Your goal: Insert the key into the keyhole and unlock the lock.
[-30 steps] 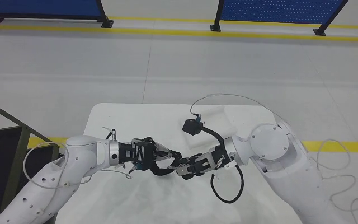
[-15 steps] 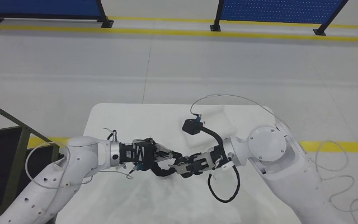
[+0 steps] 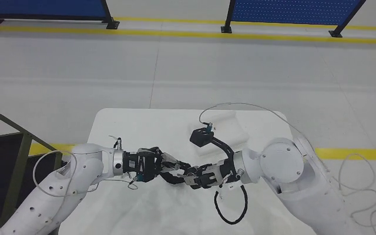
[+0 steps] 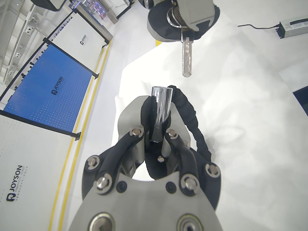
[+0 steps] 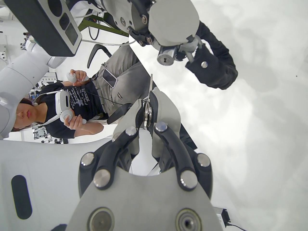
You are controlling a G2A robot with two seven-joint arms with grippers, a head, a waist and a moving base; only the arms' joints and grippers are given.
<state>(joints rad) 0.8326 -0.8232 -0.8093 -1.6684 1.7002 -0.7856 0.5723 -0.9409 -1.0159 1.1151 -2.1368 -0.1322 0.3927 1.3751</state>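
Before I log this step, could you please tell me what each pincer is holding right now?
Left pincer: closed on the lock.
Right pincer: closed on the key.

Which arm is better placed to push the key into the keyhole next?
Right: the right gripper is shut on the key, whose tip points toward the keyhole, not yet in. The left gripper only holds the lock.

The lock (image 4: 161, 108) is glossy polished metal; its cable (image 4: 190, 118) sleeved in matt black cloth; the key (image 4: 187, 58) silvery metal
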